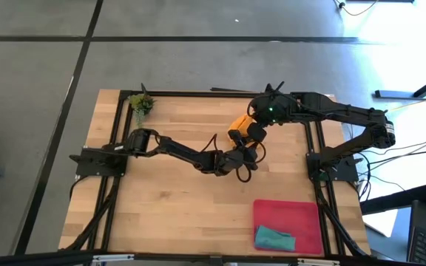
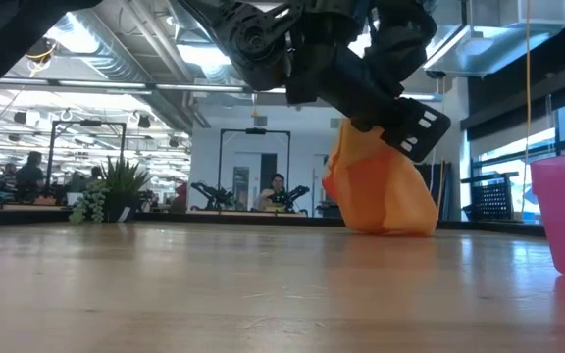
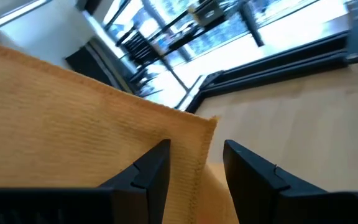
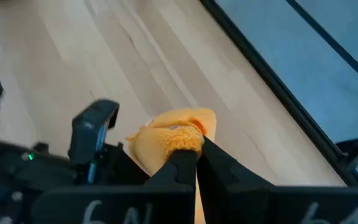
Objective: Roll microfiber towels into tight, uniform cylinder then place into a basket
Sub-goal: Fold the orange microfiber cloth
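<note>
Our right gripper (image 4: pixel 194 158) is clamped shut on the top of the bright orange microfiber towel (image 2: pixel 381 186), and we hold that soft cloth hanging so its lower edge rests on the pale wooden plank table (image 1: pixel 176 214), near the table's middle and a little toward the far edge. Our left gripper (image 3: pixel 197 168) has its fingers (image 3: pixel 148 171) partly open on either side of the orange towel's stitched side edge (cloth lies between them, but they are not pressing on it). In the high view the left arm reaches in low from its own side, and the two grippers meet at the towel.

Next in size is the shallow rectangular red-pink basket (image 1: pixel 287 214), sitting at the near right corner of the table, well apart from both grippers. The teal blue-green microfiber towel (image 1: pixel 274 239) lies bunched inside it, against the near wall; we cannot tell how tightly it is rolled.

Smallest is the little green plant sprig (image 1: pixel 140 103), standing at the far left corner.
</note>
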Robot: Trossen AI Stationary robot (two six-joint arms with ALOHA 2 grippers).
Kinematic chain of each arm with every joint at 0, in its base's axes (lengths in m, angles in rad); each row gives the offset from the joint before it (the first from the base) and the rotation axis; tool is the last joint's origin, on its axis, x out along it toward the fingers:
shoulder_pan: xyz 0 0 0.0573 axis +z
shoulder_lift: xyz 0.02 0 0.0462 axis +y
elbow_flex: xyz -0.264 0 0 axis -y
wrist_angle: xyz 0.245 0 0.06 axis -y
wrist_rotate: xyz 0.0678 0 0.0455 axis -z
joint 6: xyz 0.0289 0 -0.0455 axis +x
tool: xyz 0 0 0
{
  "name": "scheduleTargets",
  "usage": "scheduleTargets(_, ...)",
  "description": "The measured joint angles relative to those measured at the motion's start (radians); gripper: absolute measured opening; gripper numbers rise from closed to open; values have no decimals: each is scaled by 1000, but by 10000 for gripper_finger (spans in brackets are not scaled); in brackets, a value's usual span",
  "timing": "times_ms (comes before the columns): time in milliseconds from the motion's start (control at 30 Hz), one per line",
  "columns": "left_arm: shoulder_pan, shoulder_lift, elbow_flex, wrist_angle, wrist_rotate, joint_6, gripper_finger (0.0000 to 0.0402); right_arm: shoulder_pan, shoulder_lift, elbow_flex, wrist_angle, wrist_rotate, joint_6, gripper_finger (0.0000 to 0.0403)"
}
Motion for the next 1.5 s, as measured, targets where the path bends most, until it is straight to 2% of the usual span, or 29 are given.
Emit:
scheduleTargets(200, 9, 0, 0, 11, -120, 14, 140, 0, 0, 0, 82, 0, 44, 5)
scheduleTargets(567, 24, 0, 0, 29, -285, 27, 140, 0, 0, 0, 89, 0, 45, 5)
scheduleTargets(833, -7, 0, 0, 31, -323, 62, 140, 0, 0, 0, 88, 0, 42, 5)
scheduleTargets(1000, -21, 0, 0, 31, -397, 116, 140, 1, 0, 0, 84, 0, 35, 5)
scheduleTargets(1500, -1, -2, 0, 6, -395, 110, 140, 0, 0, 0, 88, 0, 14, 5)
